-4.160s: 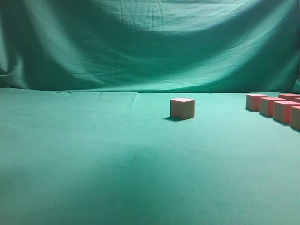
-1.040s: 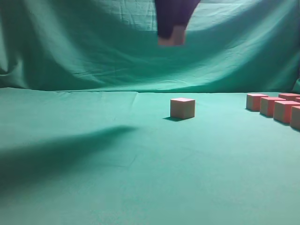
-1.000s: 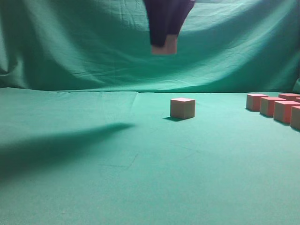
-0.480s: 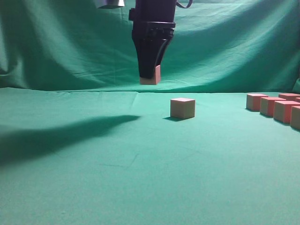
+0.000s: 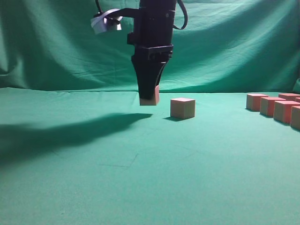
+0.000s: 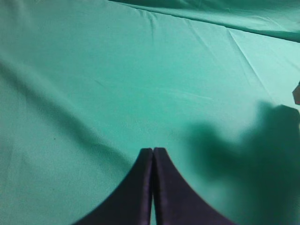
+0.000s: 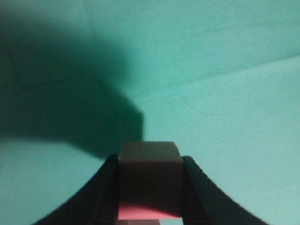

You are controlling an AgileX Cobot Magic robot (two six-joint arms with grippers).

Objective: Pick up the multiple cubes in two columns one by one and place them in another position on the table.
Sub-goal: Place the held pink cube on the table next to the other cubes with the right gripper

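My right gripper [image 5: 149,98] hangs point-down over the middle of the table [image 5: 140,159], shut on a pinkish-red cube [image 5: 151,97] just above the cloth. The right wrist view shows that cube [image 7: 149,180] clamped between the two dark fingers [image 7: 105,187]. A second cube [image 5: 182,108] rests on the table just to its right. Several more cubes [image 5: 273,106] sit in a row at the right edge. My left gripper [image 6: 153,151] is shut and empty over bare cloth; it does not show in the exterior view.
A draped green cloth backdrop [image 5: 70,47] closes off the far side. The arm casts a long shadow [image 5: 61,133] across the left of the table. A dark object [image 6: 296,93] peeks in at the left wrist view's right edge.
My right gripper has come down from the top of the view with the cube, from high above the table to just over the cloth left of the lone cube. Its shadow has lengthened.
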